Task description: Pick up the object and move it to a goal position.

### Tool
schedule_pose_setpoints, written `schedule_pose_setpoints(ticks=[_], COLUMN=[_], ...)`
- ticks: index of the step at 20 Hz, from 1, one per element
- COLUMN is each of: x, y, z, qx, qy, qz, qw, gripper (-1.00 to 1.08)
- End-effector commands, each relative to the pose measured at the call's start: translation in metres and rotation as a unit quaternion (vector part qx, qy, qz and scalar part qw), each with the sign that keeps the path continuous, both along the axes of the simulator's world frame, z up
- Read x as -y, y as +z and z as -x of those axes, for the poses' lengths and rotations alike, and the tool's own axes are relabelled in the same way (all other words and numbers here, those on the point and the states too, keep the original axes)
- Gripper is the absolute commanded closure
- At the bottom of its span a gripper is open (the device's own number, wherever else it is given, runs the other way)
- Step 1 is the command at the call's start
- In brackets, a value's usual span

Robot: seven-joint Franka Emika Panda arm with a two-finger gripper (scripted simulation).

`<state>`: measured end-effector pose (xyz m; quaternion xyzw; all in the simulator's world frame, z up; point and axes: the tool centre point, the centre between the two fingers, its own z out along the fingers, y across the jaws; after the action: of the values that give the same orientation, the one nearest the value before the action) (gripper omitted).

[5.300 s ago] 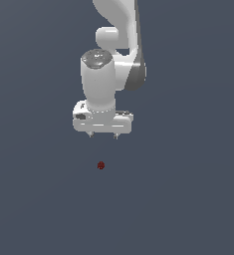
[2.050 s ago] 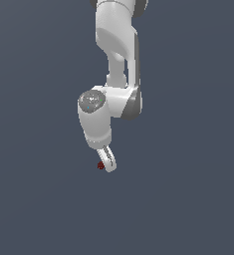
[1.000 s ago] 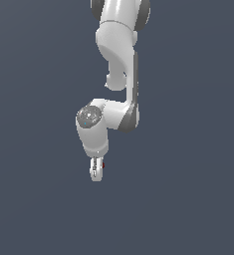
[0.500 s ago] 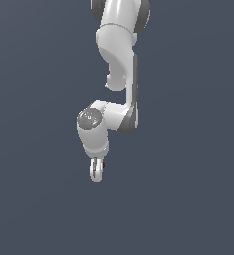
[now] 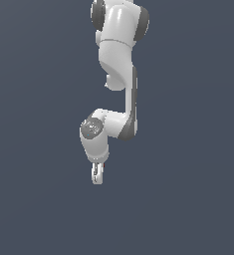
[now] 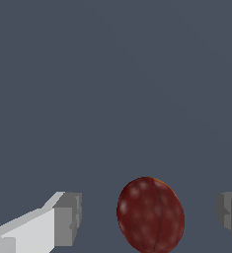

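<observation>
Item 1, nearest the wrist camera: gripper (image 6: 149, 217). I see one grey fingertip pad (image 6: 68, 219) on one side and a second at the opposite edge of the picture. The jaws stand wide, with clear gaps on both sides of what lies between them; nothing is clamped.

Item 2: the object (image 6: 150, 215), a dark red rounded blob with a faint seam. It sits between the two pads, touching neither, a little nearer the pad at the picture's edge. I cannot tell whether it rests on the floor, though I judge it does.

Item 3: the plain grey-blue floor (image 6: 112, 74) fills the rest of the wrist view. I see no goal marker on it.

Item 4, from the exterior view: the white arm (image 5: 119, 60) is folded down, with its fingers pointing at the floor. A thin red sliver shows beside the hand; the object is otherwise hidden there.

Status, as I judge it: approach and straddle done. Left to do: close on the object, lift, carry to the goal, whose place I cannot see.
</observation>
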<state>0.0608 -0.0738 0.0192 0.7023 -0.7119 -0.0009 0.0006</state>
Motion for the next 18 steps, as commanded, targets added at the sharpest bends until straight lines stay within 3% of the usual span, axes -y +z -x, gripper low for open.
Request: schedule_pose_setpoints(ticks=[1, 2, 3, 18], x=[-0.0001, -0.0001, -0.0001, -0.0007], y=[-0.0024, -0.0023, -0.0023, 0.0048], z=[-0.0014, -0.0016, -0.0016, -0.001], qx=[0.001, 0.001, 0.001, 0.001], qy=[0.0, 0.0, 0.0, 0.0], qz=[0.0, 0.0, 0.0, 0.0], qw=[1.0, 1.0, 1.0, 1.0], gripper=[-0.92, -0.92, 1.08, 1.08])
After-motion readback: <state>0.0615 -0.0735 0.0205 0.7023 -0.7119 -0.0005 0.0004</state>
